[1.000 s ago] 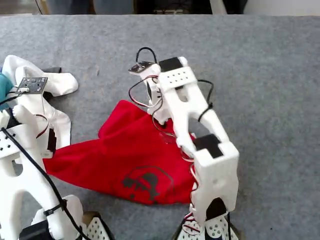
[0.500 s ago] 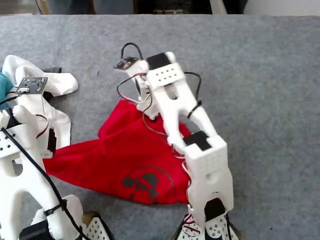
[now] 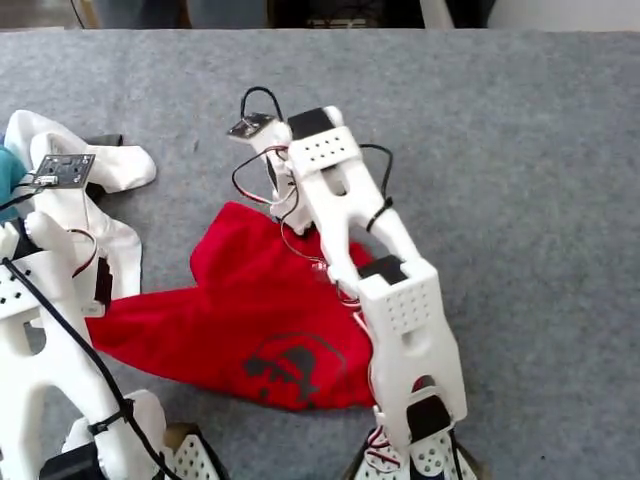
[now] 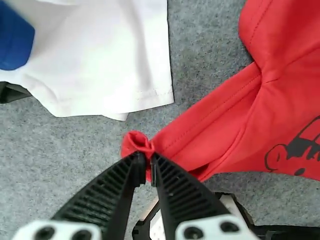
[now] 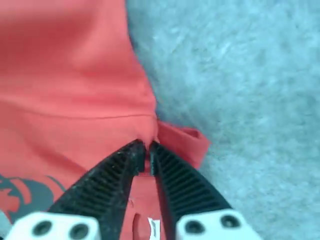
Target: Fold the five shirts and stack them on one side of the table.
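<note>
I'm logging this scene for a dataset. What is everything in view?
red shirt: one, red with dark print, mid-table, pinched at two spots
white shirt: one, white, beside the red shirt on the left arm's side
blue cloth: one, blue, against the white shirt, mostly cut off
table: one, grey cover
left gripper: one, black, shut on a red shirt corner
right gripper: one, black, shut on the red shirt's edge
</note>
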You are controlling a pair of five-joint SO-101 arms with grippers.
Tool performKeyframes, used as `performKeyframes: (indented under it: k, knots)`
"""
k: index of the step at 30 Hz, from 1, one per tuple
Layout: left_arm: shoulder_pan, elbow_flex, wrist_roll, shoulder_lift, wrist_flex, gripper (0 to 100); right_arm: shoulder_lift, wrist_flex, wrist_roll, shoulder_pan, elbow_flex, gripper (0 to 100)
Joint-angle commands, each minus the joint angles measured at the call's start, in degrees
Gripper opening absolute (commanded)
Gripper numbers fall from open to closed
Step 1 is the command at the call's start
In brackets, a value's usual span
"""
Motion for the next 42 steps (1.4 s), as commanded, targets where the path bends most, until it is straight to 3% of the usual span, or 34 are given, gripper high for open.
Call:
performKeyframes:
  k: [1,9,17,23,28,34,38,42]
  knots:
    - [-0.7,0.0,-0.1,-1.1,0.0,3,-1.4,2.6,2.1,3.2,-3.1,1.3]
    - [-0.5,0.0,-0.1,-1.0,0.0,3,-2.9,3.0,3.3,13.1,-2.6,1.4]
    - [-0.2,0.4,2.0,-0.8,-4.5,3,-20.2,3.0,8.4,24.7,6.8,1.4]
    - [7.2,3.7,2.4,-0.8,-4.9,3,-34.2,2.7,15.5,29.6,21.5,1.4]
    - [11.6,6.0,5.6,-0.9,-4.9,3,-37.0,-2.6,15.0,21.5,28.1,3.5]
    - [11.4,5.9,5.8,-1.2,-4.7,3,-30.3,-11.6,2.7,8.1,28.1,23.5]
    - [11.3,5.8,5.8,-1.4,-4.7,3,-22.9,-18.6,-1.8,1.7,27.6,24.8]
    - [11.3,5.7,5.9,-1.4,-4.9,3,-13.8,-22.2,-2.2,-0.1,24.3,23.5]
